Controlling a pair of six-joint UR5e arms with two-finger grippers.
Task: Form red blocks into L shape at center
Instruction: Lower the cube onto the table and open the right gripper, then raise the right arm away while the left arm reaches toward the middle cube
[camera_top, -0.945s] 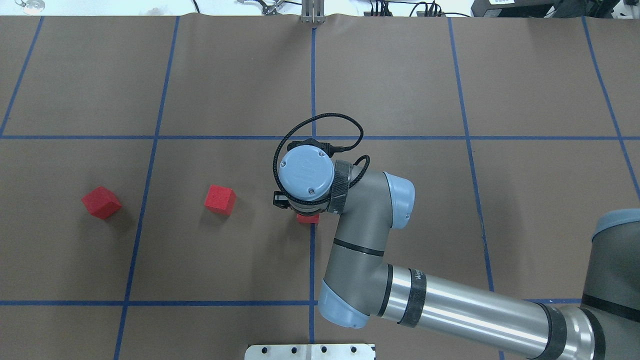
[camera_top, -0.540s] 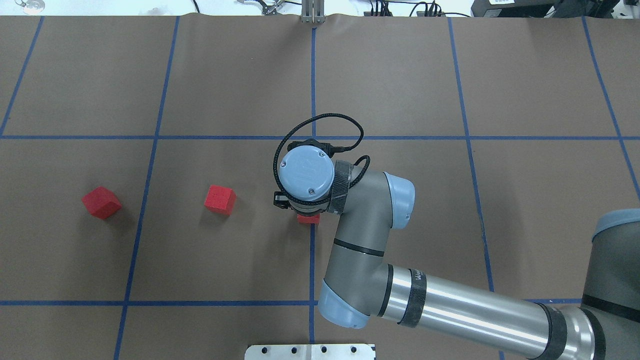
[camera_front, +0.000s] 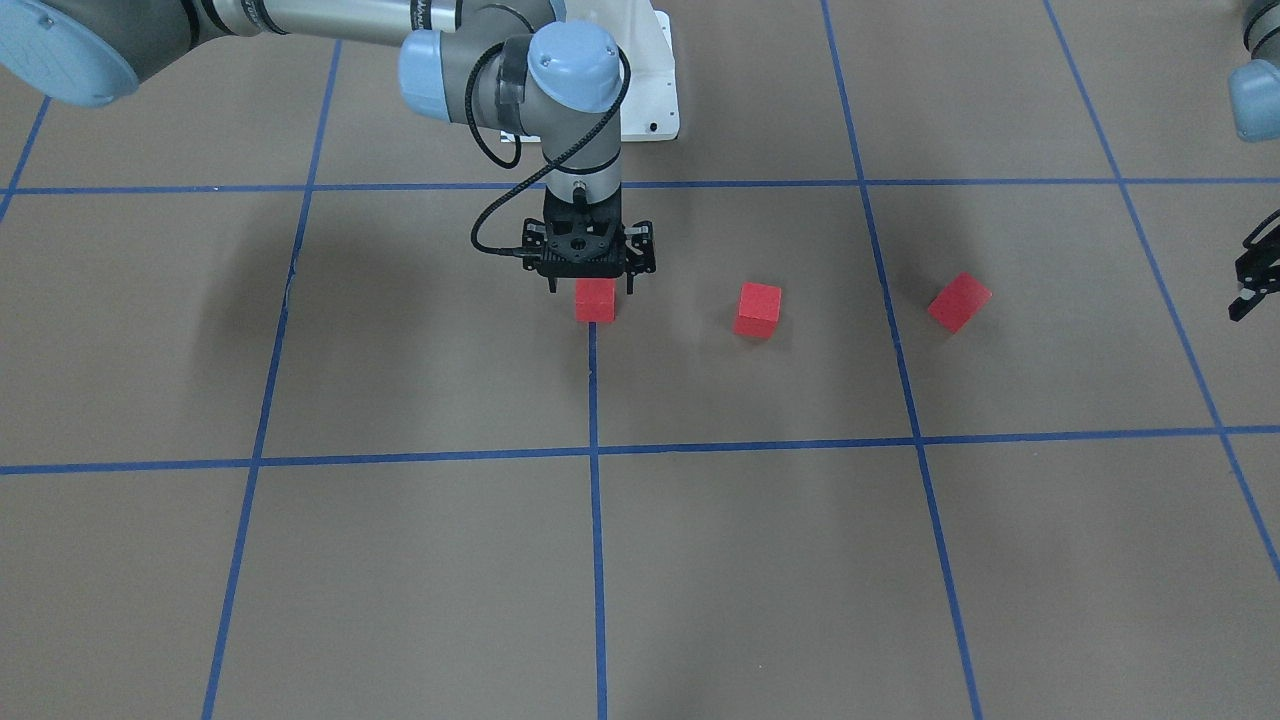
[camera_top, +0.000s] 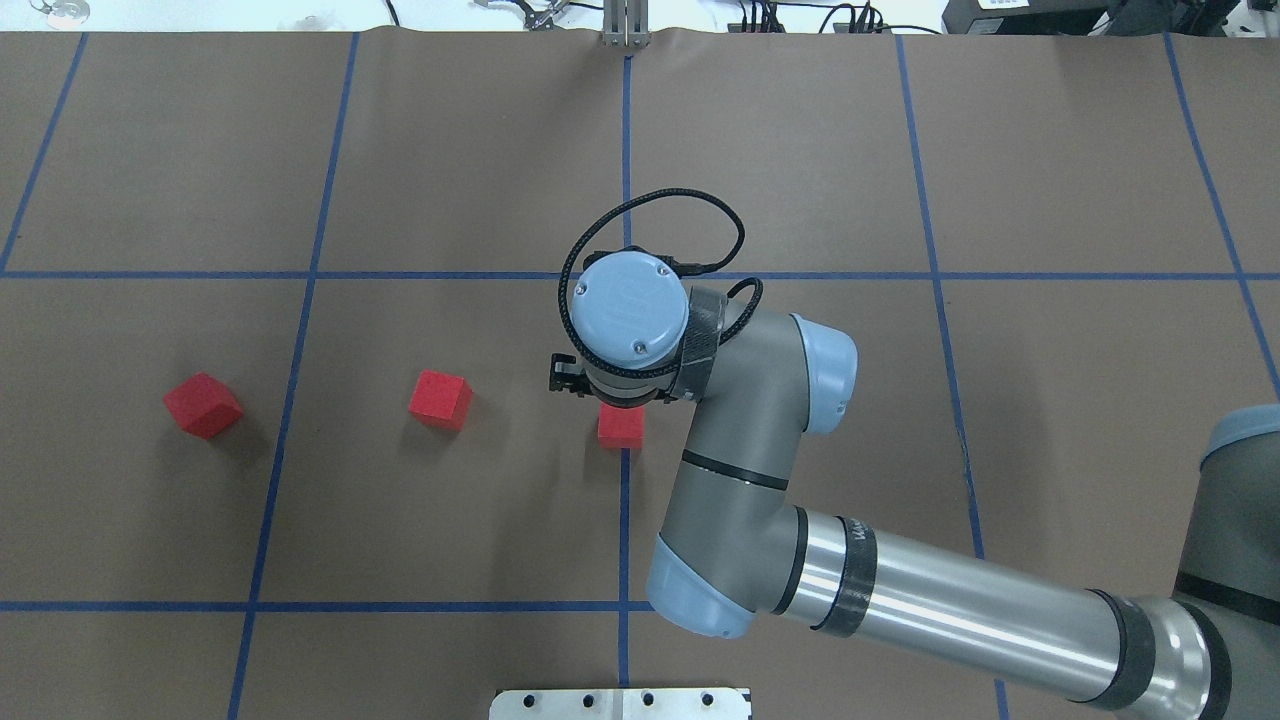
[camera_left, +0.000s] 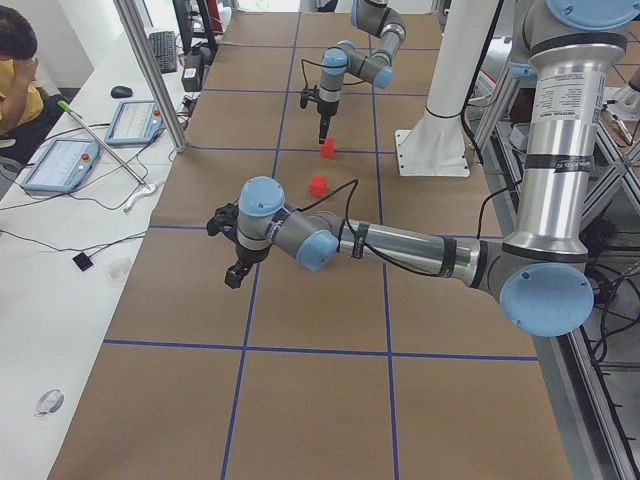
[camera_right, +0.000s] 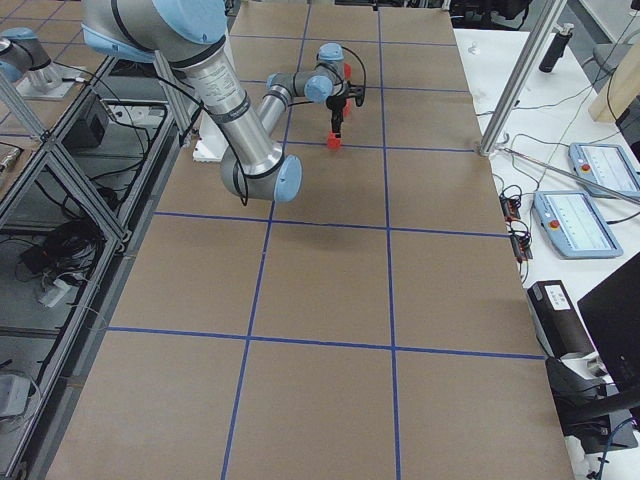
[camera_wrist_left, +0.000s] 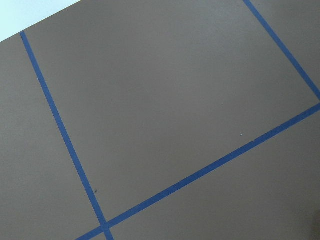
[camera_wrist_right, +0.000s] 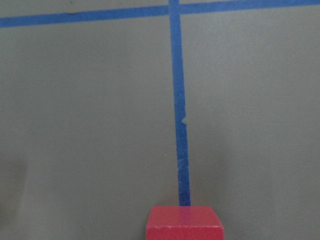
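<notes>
The right gripper (camera_front: 591, 290) has just let go of a red block (camera_front: 595, 301). A moment ago the block was almost hidden under the gripper. Now the arm has pulled up and back a little, and much more of the block shows from above. The two fingers are spread apart, wider than the block, and they hang just over it. They are not touching it.

That block sits on the table (camera_top: 1000, 150), right on a blue line (camera_top: 624, 520) near the middle. So the first piece of the L looks like it is in its place.

A bit farther off is the second red block (camera_front: 757, 310). It sits alone and has not moved. Farther again, across another blue line, is the third red block (camera_front: 959, 301), turned a little sideways. It has not moved either.

Farthest away is the left gripper (camera_left: 233, 268), high above the table. I cannot tell if its fingers are spread or pressed together.

Two blocks need to come to the middle, so the job is about one third done.
</notes>
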